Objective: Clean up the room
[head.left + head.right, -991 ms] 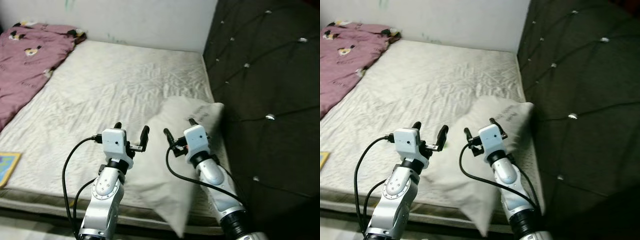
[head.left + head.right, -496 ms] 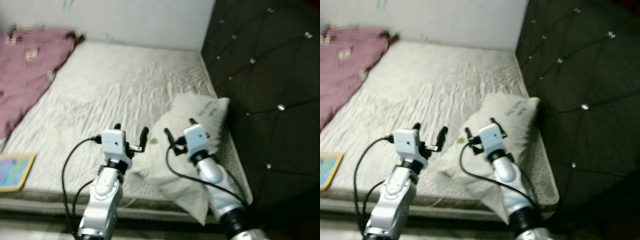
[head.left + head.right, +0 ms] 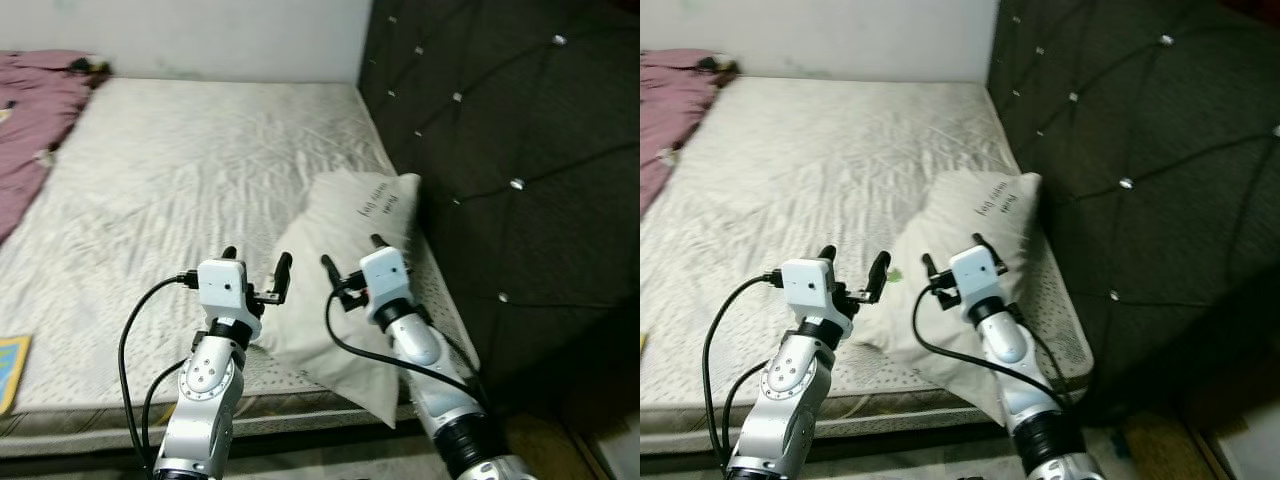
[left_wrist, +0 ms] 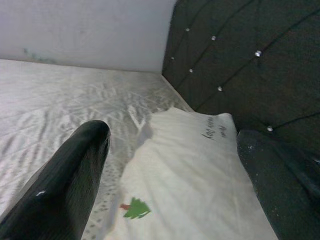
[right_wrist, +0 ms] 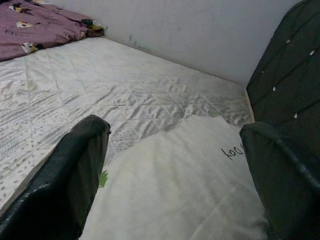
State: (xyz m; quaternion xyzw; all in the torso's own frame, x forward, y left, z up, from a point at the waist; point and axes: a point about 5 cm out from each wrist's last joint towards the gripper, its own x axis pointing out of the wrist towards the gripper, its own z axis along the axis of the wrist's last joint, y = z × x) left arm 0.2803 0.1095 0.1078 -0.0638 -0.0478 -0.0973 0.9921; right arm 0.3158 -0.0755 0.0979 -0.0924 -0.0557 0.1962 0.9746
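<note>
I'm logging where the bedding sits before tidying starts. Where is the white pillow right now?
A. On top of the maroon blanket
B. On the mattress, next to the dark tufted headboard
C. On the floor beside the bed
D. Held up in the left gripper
B. The white pillow lies on the mattress beside the dark tufted headboard, far from the maroon blanket, with both grippers open above it.

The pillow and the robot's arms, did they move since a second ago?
Mostly the camera swung to the right, so the headboard takes up more of the picture and less of the pink blanket shows. The pillow lies where it was, by the headboard with one corner over the mattress edge. The left gripper and right gripper stay raised, open and empty.
</note>
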